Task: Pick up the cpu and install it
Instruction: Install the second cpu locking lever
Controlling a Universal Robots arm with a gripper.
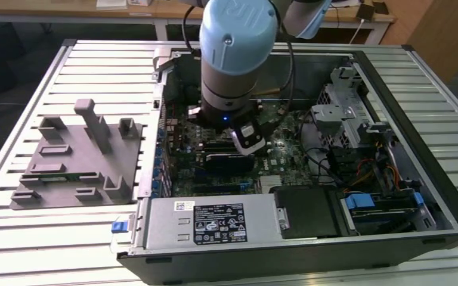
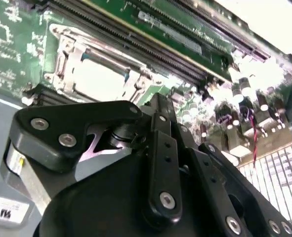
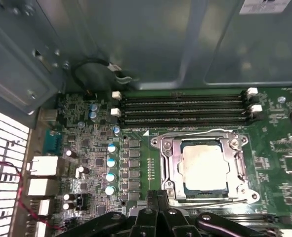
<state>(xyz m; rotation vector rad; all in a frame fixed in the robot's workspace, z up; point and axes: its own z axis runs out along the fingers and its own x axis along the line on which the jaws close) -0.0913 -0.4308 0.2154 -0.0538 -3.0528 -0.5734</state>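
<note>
Socket frame (image 3: 205, 168) rings cpu (image 3: 203, 165) (open above) — memory slots (image 3: 185, 109) alongside

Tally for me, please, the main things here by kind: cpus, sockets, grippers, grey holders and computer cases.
cpu: 1, lying in the socket
socket: 1
gripper: 1, close over the board beside the socket
holder: 1, on the table outside the case
case: 1, open
Total: 5
</note>
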